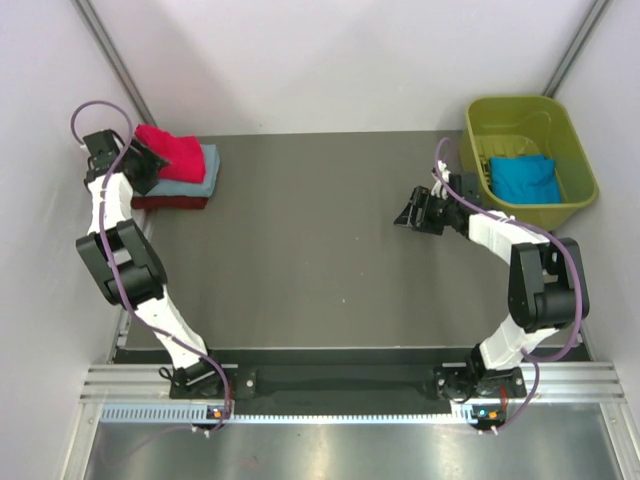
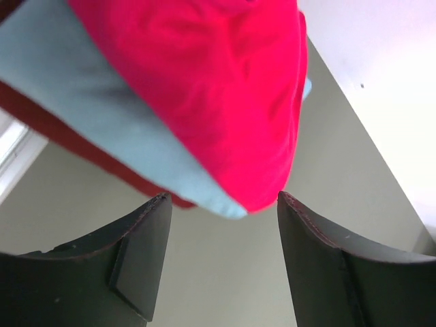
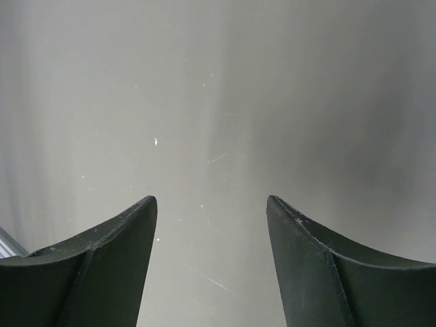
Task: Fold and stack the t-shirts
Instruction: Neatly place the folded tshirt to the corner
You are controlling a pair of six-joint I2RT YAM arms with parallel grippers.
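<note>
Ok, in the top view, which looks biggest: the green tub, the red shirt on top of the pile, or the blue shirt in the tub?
1. The green tub looks biggest by far.
2. The red shirt and the blue shirt look about the same size, so I won't rank them.

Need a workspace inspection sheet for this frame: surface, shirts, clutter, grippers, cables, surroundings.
Surface: dark table, bare in the middle, faint scratches.
Job's things: bright red t-shirt on blue-grey t-shirt on dark red t-shirt, stacked far left; bright blue t-shirt lies in the tub, not yet stacked.
Clutter: olive-green tub, far right; nothing else seen.
Grippers: left gripper open at the stack's edge, gripping nothing; right gripper open over bare table.
Cables: purple cables loop along both arms; no snag seen.
Surroundings: white walls; metal rail at near edge.
</note>
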